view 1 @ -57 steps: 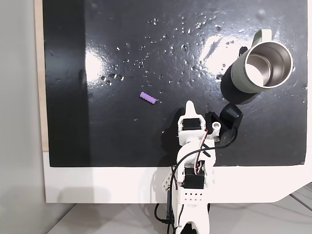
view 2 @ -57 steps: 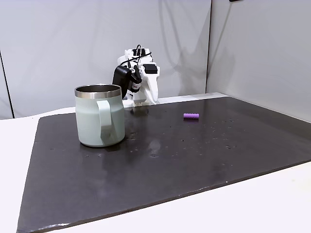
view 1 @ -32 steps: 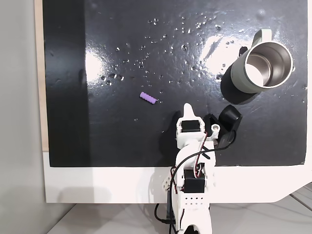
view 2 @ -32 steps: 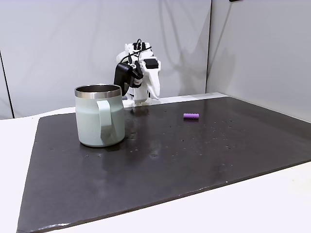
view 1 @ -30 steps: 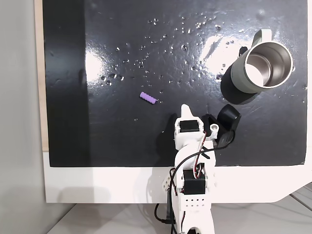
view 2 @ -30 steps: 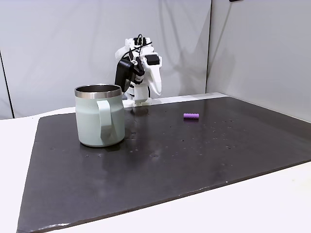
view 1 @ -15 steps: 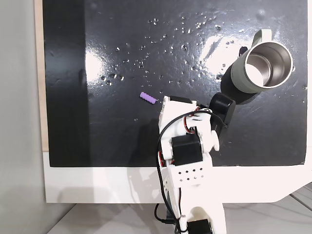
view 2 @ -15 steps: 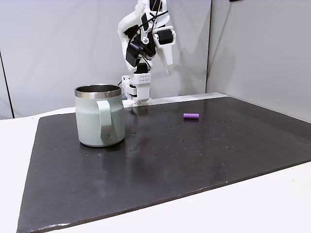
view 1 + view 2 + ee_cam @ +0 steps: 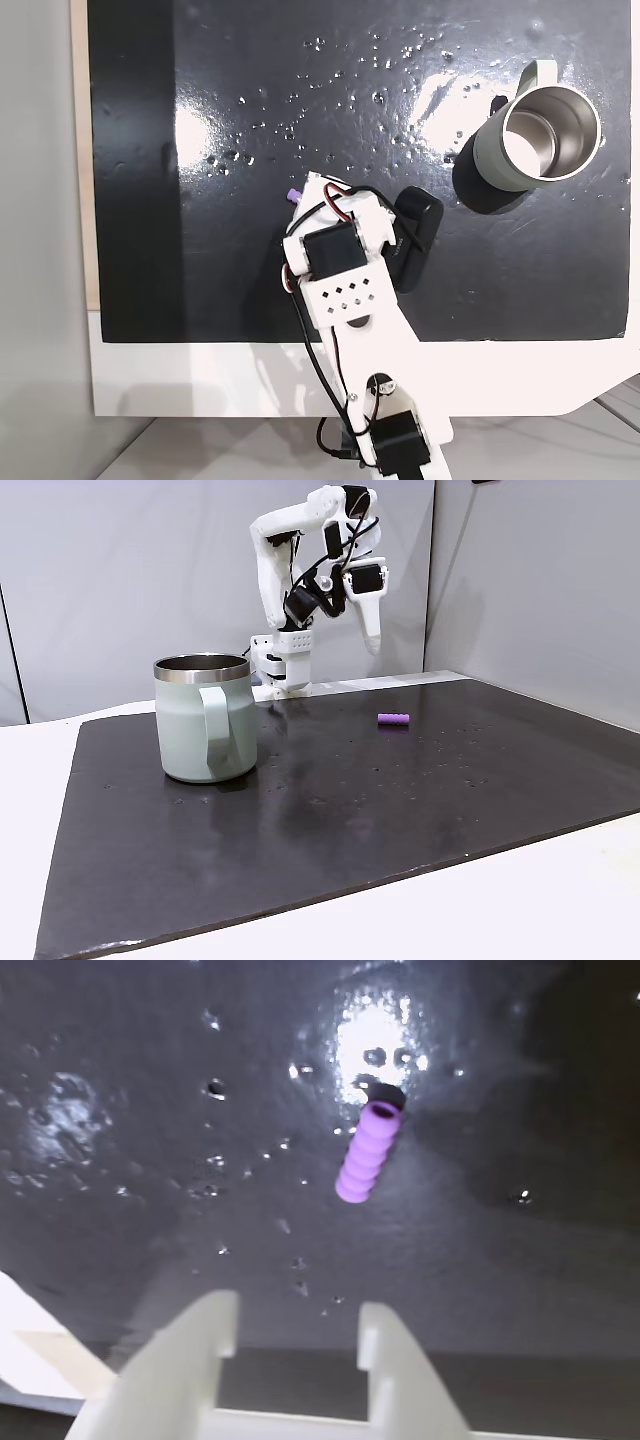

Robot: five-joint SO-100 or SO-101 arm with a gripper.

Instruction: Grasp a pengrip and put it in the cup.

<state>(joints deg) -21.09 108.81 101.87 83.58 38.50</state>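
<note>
The pengrip, untouched on the counter, is now being hung over by the raised tool, slightly parted and empty, signalling an approaching grasp.

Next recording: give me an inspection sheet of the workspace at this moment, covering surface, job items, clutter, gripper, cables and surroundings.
Surface: glossy black mat on a white table, dotted with small shiny specks.
Job items: small purple ridged pengrip lying flat on the mat, untouched; pale sage-green mug with steel interior upright and apart from it, inside looks empty from above.
Clutter: nothing seen.
Gripper: white gripper raised above the mat, pointing down; in the wrist view the fingers stand apart with nothing between them, the pengrip ahead of them.
Cables: red and black wires along the arm; black cable at the base.
Surroundings: plain grey wall panels.
</note>
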